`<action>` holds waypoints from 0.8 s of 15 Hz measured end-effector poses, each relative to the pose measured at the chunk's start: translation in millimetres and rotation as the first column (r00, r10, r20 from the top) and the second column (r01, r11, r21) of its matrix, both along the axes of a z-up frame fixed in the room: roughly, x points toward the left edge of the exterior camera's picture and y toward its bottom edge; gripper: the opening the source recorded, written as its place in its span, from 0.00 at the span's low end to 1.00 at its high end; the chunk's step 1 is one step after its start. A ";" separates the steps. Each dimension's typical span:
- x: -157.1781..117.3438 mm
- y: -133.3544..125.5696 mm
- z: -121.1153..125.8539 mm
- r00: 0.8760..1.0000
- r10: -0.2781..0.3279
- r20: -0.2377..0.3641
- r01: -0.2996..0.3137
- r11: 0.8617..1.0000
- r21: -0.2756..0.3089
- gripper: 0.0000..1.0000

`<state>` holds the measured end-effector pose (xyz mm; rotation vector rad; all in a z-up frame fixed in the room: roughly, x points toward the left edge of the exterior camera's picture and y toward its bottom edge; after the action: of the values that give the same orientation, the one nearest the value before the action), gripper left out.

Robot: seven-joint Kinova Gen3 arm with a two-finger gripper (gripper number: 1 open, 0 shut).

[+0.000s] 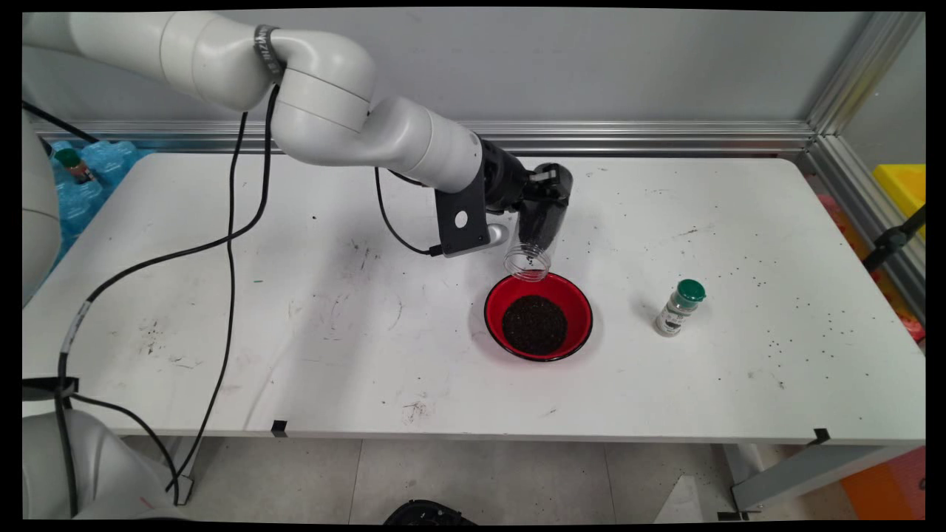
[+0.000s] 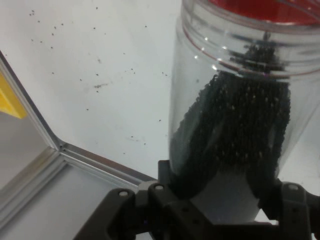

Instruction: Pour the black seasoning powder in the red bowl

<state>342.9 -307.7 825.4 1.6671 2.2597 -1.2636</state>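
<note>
Arm: enters from upper left of the main view, reaching down and right toward mid-table.
Gripper [image 1: 543, 210]: closed on a clear jar [image 1: 533, 247]; in the hand view both fingers [image 2: 187, 160] press the jar's wall from either side.
Jar axis: long axis tipped steeply, mouth lowermost and pointing down and slightly left, base up in the gripper.
Jar contents: dark granules [image 2: 235, 130] packed against the inside wall near the fingers, some gathered at the threaded neck.
Key relation: jar mouth hangs directly over the far rim of the red bowl [image 1: 580, 307]; just above it, contact not discernible.
Bowl contents: mound of the same dark granules [image 1: 534, 324] at the bowl's centre, below and toward the camera from the jar mouth.
Right of bowl: small green-capped shaker [image 1: 680, 307], upright, well apart from bowl and gripper.
Table [image 1: 295, 332]: loose dark specks scattered over its right side.
</note>
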 end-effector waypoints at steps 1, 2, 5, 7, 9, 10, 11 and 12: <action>-0.9 0.9 1.2 1.000 -0.009 0.007 0.009 1.000 -0.011 0.00; -1.9 1.9 2.4 1.000 -0.019 0.014 0.019 1.000 -0.021 0.00; -4.0 5.3 5.5 0.999 -0.043 0.032 0.044 0.998 -0.046 0.00; -5.2 7.5 7.5 0.997 -0.058 0.043 0.060 0.996 -0.062 0.00; -6.3 9.2 9.2 0.996 -0.070 0.053 0.073 0.994 -0.076 0.00; -6.6 9.7 9.8 0.996 -0.073 0.056 0.078 0.994 -0.080 0.00; -7.1 10.5 10.6 0.995 -0.079 0.061 0.084 0.993 -0.087 0.00; -7.7 11.4 11.5 0.994 -0.085 0.066 0.091 0.991 -0.094 0.00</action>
<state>335.2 -296.4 836.9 1.7632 2.0771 -1.2983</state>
